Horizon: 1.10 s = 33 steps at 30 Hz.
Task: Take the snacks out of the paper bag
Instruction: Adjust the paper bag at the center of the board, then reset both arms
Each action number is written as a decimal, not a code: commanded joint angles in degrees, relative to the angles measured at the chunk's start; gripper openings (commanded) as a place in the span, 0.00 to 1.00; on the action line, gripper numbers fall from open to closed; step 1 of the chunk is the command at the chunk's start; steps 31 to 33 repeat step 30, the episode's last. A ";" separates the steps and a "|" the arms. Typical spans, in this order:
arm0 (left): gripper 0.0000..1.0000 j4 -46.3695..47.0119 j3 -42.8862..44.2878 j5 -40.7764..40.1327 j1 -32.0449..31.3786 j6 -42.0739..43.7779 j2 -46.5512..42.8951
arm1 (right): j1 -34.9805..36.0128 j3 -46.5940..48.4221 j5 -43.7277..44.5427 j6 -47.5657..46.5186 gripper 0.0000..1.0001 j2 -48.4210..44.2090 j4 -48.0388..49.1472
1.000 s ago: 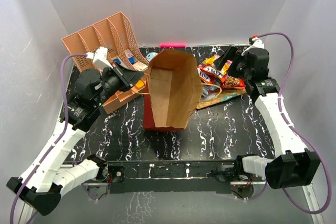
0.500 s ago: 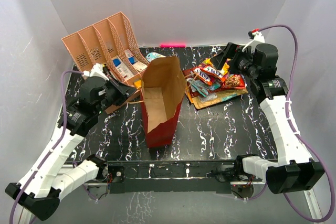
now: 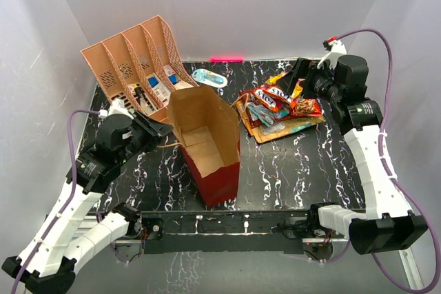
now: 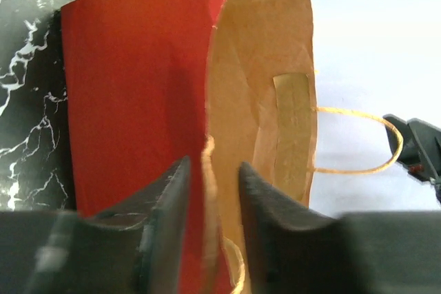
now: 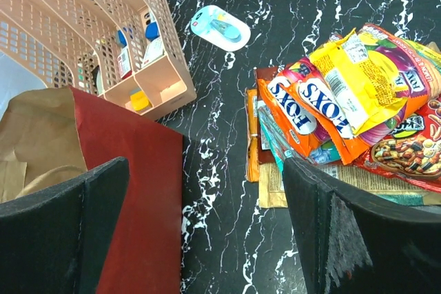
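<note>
I'm holding the left gripper point(image 4: 212, 170) slightly parted astride the handle of the paper bag point(image 3: 219, 173), which is standing by the front edge of the worktop point(image 3: 289, 166). The right gripper point(image 5: 203, 170) is hovering wide open over the snacks point(image 3: 279, 108) in the far right corner.

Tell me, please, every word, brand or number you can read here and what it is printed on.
"FOXS": blue on white, on an orange snack packet.
"FOXS": same logo on the second orange packet overlapping it.
On the yellow packet and the dark red packet: print too small to read.
On the small boxes in the peach organizer: labels too blurred.
On the paper bag: no text visible.
</note>
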 commanded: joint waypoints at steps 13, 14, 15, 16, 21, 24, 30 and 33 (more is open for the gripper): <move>0.98 -16.26 36.62 -26.56 0.19 36.06 7.00 | 0.77 28.89 8.41 -6.61 0.98 -4.30 -12.81; 0.98 -15.35 39.35 -27.58 0.14 39.26 7.67 | 1.06 29.88 9.05 -6.66 0.98 -4.99 -13.06; 0.98 -13.77 41.46 -28.02 0.19 42.92 8.10 | 1.19 30.69 9.58 -6.61 0.98 -5.87 -13.01; 0.98 -11.95 43.21 -27.95 0.19 46.08 8.36 | 1.24 31.54 9.94 -6.60 0.98 -6.56 -12.96; 0.98 -4.30 47.77 -27.33 -1.04 56.44 8.70 | 1.22 35.42 12.54 -7.66 0.98 -9.04 -13.29; 0.99 -0.79 46.70 -27.87 -2.64 59.87 7.65 | 1.24 35.72 15.36 -8.20 0.98 -10.50 -13.09; 0.98 0.89 46.63 -29.00 -6.28 62.76 7.53 | 1.20 34.74 16.27 -8.31 0.98 -11.78 -14.05; 0.98 0.89 46.63 -29.00 -6.28 62.76 7.53 | 1.20 34.74 16.27 -8.31 0.98 -11.78 -14.05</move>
